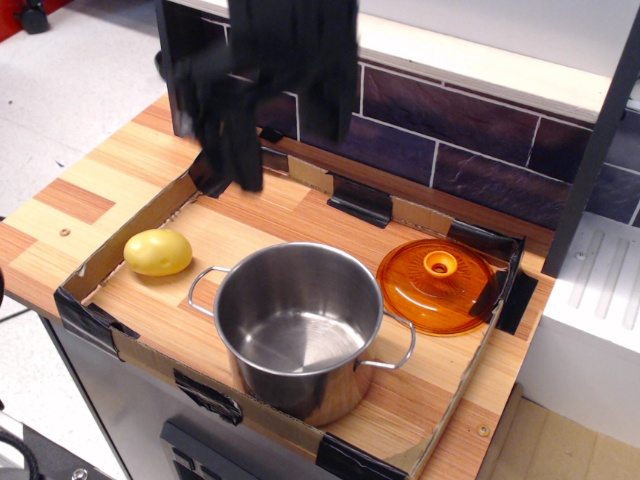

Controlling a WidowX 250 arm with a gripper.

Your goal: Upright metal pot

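The metal pot (300, 330) stands upright in the cardboard tray, mouth up and empty, with a wire loop handle on each side. My gripper (275, 130) is blurred high above the tray's back left, well clear of the pot. Its fingers hang down apart with nothing between them, though the blur hides detail.
A yellow ball (158, 252) lies at the tray's left. An orange translucent lid (438, 284) with a knob lies flat at the right. The cardboard tray (150, 345) has low taped walls. A dark tiled wall runs behind, a white unit stands to the right.
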